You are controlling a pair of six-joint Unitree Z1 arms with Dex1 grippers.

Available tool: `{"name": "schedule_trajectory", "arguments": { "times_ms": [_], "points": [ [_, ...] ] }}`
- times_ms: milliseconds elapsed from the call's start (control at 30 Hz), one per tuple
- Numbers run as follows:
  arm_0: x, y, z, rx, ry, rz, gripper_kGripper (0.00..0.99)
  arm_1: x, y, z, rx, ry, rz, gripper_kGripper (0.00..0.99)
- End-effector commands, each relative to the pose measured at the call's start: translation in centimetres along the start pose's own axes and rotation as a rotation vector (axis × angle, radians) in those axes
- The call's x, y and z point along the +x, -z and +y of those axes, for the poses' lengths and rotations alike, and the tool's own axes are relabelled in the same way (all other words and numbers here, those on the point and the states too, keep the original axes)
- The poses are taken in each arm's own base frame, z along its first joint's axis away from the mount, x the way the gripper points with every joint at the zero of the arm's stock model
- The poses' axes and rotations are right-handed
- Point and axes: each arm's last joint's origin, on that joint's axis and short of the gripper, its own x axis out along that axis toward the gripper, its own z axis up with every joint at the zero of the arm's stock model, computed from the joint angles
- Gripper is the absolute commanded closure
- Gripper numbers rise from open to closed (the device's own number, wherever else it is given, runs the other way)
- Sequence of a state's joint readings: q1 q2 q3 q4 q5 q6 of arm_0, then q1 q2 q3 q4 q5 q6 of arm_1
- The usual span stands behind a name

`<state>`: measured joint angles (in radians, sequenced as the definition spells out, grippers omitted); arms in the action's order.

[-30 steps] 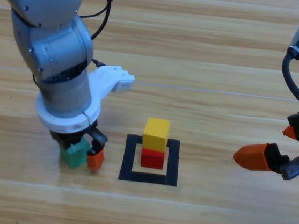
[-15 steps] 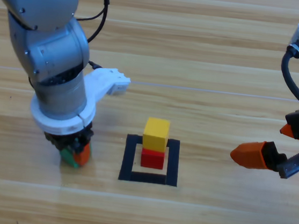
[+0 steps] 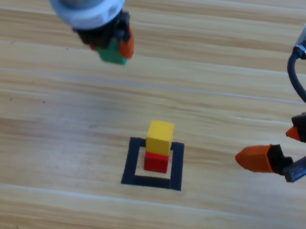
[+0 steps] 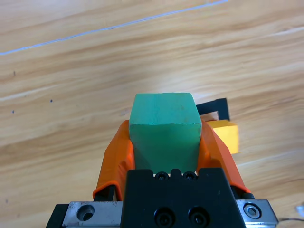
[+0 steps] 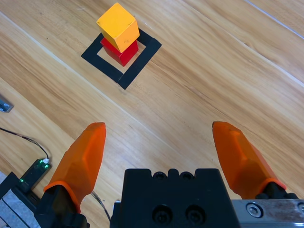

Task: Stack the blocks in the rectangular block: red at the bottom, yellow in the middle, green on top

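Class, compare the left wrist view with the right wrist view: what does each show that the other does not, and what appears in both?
Only the left wrist view shows the green cube, clamped in the left end effector.

Only the right wrist view shows the red cube under the yellow one, the whole black tape square around them, and the right end effector open and empty.

Both show the yellow cube, part of the tape square, and the wooden table.

Red cube (image 4: 212, 115) (left wrist view) almost wholly behind green cube (image 4: 165, 129) and yellow cube (image 4: 225, 136).
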<state>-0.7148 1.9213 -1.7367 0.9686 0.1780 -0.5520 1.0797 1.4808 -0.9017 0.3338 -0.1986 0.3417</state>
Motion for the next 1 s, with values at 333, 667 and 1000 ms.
{"name": "schedule_trajectory", "arguments": {
  "times_ms": [333, 667, 1000],
  "points": [
    [6.8, -1.0, -8.6, 0.047, -0.104, 0.215, 0.927, 0.9, 0.7, -0.7, 0.019, 0.028, 0.027, 0.007],
    [5.2, -0.7, -9.3, 0.018, -0.074, 0.228, 0.927, 1.0, 0.7, -0.7, 0.019, 0.027, 0.029, 0.007],
    [7.1, 1.4, -10.2, -0.002, -0.087, 0.332, 0.926, 1.0, 0.8, -0.7, 0.018, 0.026, 0.033, 0.007]
  ]
}}
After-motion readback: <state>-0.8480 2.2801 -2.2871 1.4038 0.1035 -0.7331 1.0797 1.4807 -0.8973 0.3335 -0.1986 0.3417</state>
